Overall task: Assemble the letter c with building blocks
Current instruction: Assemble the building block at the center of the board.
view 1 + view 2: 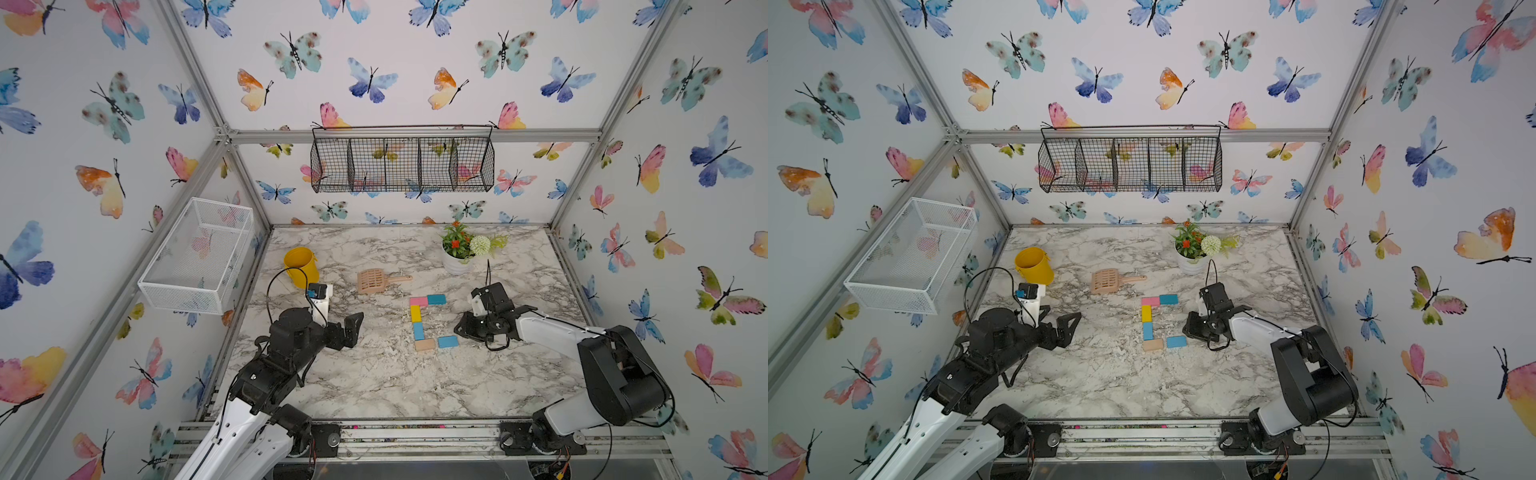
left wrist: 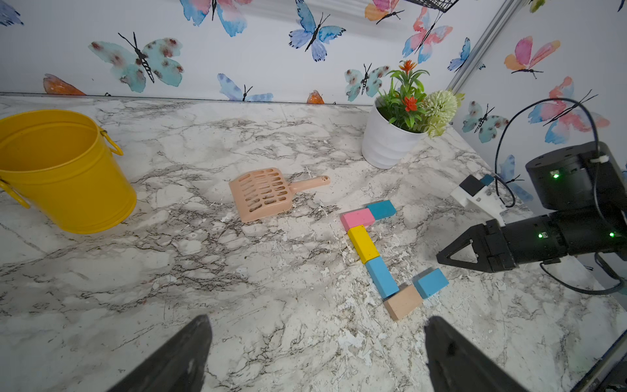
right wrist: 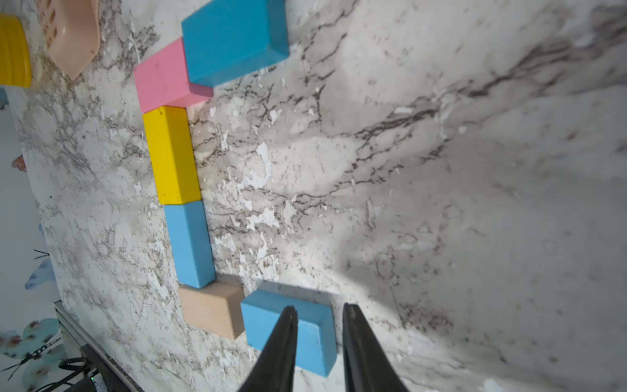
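Nearest the front rail, the left gripper [image 2: 317,320] hangs empty with its jaws spread wide, well apart from the blocks on its own side of the table [image 1: 374,374]. Right gripper [image 3: 320,307] sits low over the end light blue block [image 3: 315,336]. Its jaws show a narrow gap with nothing in it, one finger over the block's top and the other just off its edge. We can't tell if a tip touches. By our read the letter c [image 1: 1146,316] is all laid out. That end block is the lower arm, just beside the tan block [image 3: 210,312] and slightly skewed to it. The spine light blue block [image 3: 190,244] and yellow block [image 3: 173,156] run up to the pink block [image 3: 159,74], and the teal block [image 3: 234,40] makes the upper arm. Main risk is the right arm's exit. A low or sideways pull-out could clip the end block and open or twist that corner joint, so we'd want a straight lift. The cable loop [image 1: 497,349] under that wrist hangs near the same block and could sweep it. Nothing stands between either gripper and the blocks. Past the pink block, the scoop [image 1: 374,281] lies near but apart. The yellow bucket [image 1: 300,266] and plant pot [image 1: 457,262] stand further back. The white wire basket [image 1: 195,257] and black wire basket [image 1: 403,164] hang on the walls, out of the way.
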Motion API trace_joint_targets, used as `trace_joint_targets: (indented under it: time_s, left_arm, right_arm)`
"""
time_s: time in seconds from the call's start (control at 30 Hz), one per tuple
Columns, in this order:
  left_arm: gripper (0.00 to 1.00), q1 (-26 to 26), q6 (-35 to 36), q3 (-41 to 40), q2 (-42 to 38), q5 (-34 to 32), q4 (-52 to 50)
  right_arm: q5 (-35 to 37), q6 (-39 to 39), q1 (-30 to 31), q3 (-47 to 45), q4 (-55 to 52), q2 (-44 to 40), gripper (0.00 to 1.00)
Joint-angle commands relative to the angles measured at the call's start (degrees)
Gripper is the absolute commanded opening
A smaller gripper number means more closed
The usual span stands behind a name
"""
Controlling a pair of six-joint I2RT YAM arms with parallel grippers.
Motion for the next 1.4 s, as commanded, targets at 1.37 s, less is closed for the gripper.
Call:
trace_joint_targets:
  time_s: [1.37]
  left_arm:
    - [0.98, -0.3, -0.2, -0.6, -0.7, -1.4, 0.0]
  right_arm:
    - [-9.6, -5.5, -0.7, -0.1, -1.6, 2.4, 0.30]
